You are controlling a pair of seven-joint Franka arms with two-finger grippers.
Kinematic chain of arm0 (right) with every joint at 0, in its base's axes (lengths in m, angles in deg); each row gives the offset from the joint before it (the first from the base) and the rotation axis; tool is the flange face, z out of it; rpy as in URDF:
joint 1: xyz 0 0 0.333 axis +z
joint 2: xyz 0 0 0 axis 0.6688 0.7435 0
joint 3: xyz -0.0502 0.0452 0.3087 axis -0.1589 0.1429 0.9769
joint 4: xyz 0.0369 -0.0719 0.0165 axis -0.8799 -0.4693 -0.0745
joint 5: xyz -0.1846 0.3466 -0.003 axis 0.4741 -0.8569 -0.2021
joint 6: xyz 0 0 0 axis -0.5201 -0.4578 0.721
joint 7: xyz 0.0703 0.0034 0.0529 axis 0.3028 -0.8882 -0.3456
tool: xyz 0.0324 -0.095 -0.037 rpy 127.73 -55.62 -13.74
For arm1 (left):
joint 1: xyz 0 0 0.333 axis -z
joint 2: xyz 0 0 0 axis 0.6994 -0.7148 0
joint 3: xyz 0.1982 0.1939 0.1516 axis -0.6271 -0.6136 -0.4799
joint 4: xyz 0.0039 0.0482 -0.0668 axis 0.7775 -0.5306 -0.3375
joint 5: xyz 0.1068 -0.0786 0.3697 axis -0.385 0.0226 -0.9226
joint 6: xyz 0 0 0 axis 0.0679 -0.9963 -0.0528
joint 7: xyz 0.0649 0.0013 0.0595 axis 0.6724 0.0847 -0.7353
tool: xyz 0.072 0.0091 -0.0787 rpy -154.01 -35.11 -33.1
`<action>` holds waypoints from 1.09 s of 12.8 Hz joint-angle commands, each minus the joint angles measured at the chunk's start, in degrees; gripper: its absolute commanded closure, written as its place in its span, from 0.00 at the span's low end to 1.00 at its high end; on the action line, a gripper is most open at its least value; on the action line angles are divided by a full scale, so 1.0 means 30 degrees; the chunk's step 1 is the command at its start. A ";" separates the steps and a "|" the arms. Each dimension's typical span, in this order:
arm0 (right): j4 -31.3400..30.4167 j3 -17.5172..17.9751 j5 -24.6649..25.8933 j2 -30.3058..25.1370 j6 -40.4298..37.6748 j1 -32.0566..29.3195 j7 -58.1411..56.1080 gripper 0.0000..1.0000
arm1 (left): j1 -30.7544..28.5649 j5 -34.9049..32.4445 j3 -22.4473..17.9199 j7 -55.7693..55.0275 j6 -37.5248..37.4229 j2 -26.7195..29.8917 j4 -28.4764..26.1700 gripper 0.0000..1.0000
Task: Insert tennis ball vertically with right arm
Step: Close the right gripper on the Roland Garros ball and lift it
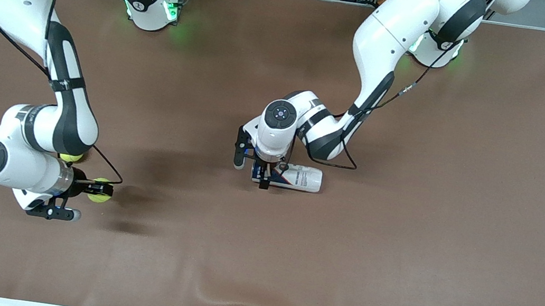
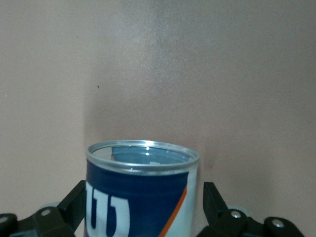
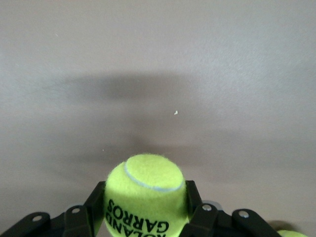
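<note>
the right gripper (image 1: 104,190), over the brown table (image 1: 454,226) near the right arm's end, clamps the fuzzy yellow-green tennis ball (image 1: 99,190) between its jaws. the left gripper (image 1: 265,173) stands wide open astride the lying blue-and-white ball can (image 1: 298,177), mid-table.

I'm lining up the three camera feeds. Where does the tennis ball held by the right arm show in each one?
Front view: tennis ball in the right end effector, toward the right arm's end of the table.
Left wrist view: not in it.
Right wrist view: low centre, between the fingers.
Shared landmark: the brown table.
</note>
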 commanded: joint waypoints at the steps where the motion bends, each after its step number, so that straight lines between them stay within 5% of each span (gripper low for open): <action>1: -0.0348 0.0073 -0.0250 -0.1437 -0.0333 -0.0069 -0.0351 0.90 | 0.0124 -0.0132 -0.0109 0.0329 0.0612 -0.0658 0.0643 0.00; 14: -0.0349 0.0717 -0.0279 -0.5600 -0.2706 -0.0156 -0.1611 0.92 | 0.0124 -0.0161 -0.0109 0.1091 0.0585 -0.0835 0.0526 0.00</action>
